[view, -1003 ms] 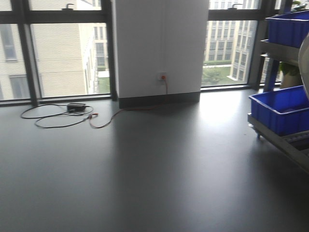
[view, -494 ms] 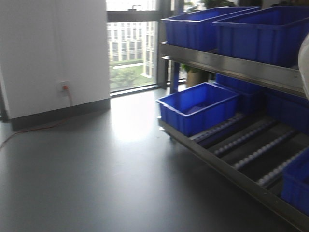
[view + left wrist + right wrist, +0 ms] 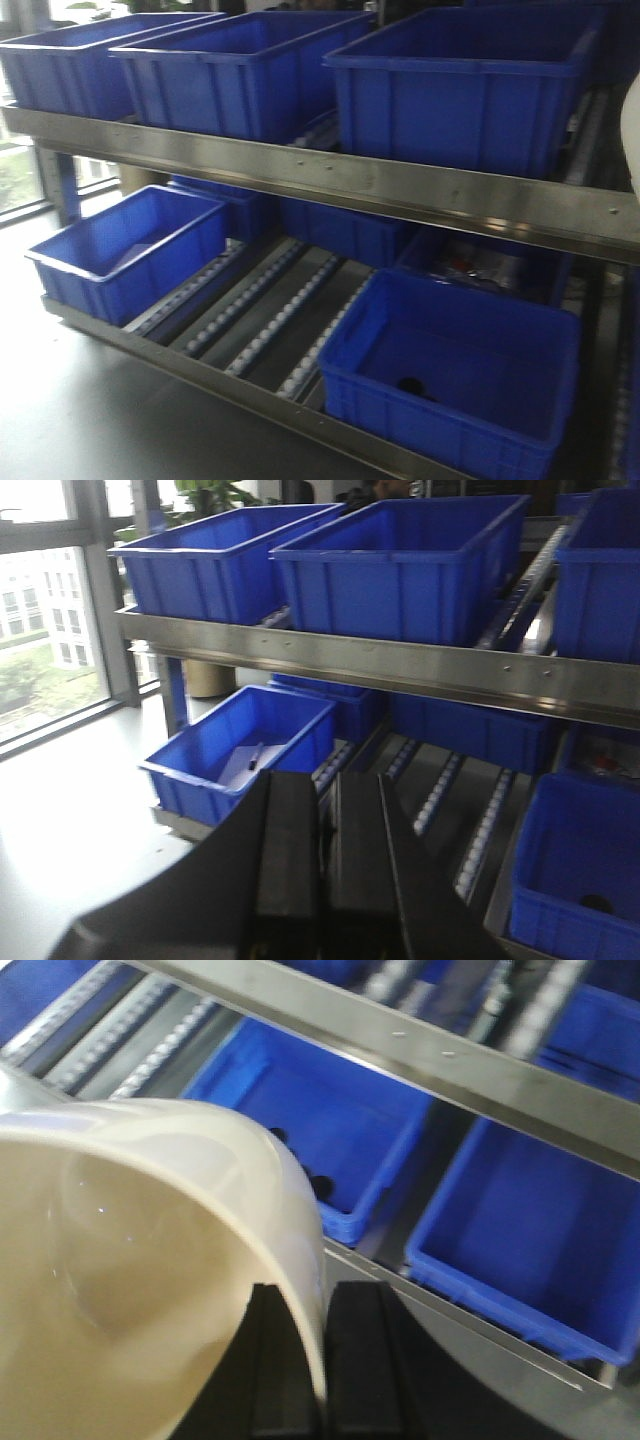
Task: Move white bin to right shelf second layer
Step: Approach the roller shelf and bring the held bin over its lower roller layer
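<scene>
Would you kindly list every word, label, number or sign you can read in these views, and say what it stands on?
No text is readable. The blue crates, the steel rail and the white bin show plain faces; the white sheet in the lower left crate is too blurred to read.

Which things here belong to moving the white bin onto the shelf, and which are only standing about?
For the job:
white bin, held in the right gripper
roller-track shelf of the steel rack

Only standing about:
blue crates on both visible levels
left gripper, holding nothing
window
</scene>
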You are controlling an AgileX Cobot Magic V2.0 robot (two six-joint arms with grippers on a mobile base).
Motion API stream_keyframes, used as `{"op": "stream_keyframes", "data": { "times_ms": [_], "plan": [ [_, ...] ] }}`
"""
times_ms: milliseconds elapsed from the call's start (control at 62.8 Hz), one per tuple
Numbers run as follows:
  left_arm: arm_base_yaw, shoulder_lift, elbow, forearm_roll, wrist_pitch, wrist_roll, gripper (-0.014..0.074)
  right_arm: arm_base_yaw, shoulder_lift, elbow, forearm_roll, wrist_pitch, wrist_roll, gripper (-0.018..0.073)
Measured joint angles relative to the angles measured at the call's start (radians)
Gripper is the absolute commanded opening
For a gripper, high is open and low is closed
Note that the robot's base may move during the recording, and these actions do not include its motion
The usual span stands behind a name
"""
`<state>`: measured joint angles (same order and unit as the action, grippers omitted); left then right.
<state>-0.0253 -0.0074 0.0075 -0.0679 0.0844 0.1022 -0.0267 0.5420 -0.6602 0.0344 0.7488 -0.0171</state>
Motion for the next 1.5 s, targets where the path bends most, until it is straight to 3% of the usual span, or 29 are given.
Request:
{"op": "stream_keyframes", "data": {
  "times_ms": [1497],
  "plan": [
    [0.0, 0.0, 0.0, 0.0, 0.0, 0.0, 0.0085, 0.0, 0.0, 0.0, -0.002, 0.0, 0.0, 0.0055]
  ]
}}
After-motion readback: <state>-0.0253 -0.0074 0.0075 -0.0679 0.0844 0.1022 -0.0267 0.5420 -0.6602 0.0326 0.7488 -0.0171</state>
